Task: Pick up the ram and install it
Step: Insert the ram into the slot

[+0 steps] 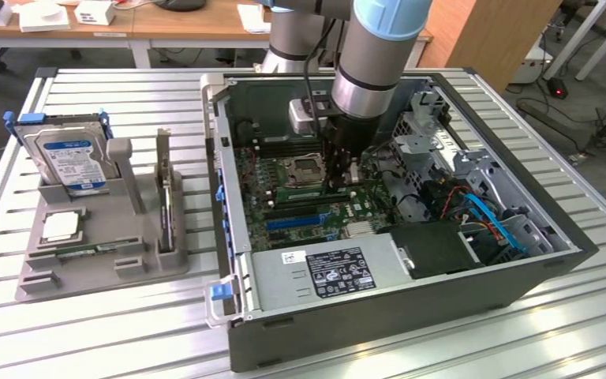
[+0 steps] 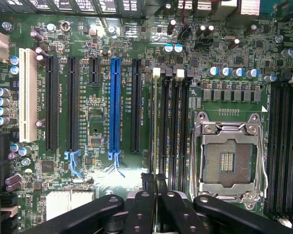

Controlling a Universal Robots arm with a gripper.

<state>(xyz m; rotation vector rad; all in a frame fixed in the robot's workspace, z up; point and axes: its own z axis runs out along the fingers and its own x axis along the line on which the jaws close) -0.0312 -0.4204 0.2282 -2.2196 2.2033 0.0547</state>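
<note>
My gripper [image 1: 342,183] reaches down inside the open computer case [image 1: 514,276], over the memory slots beside the empty processor socket [image 2: 228,158]. The ram [image 1: 301,192] is a narrow green stick standing on edge along the slot next to that socket. From the wrist it appears as a thin line [image 2: 156,126] running away from the fingertips. The gripper [image 2: 155,181] is shut, its black fingers [image 2: 145,192] pinched on the stick's near part. How far the stick sits in the slot I cannot tell.
A grey holder [image 1: 103,237] at the exterior view's left carries a silver-and-blue hard drive [image 1: 72,162], an upright card [image 1: 163,189] and a thin green strip [image 1: 91,249]. In the case are a power supply [image 1: 324,272], blue cables [image 1: 498,225] and a drive cage [image 1: 435,118].
</note>
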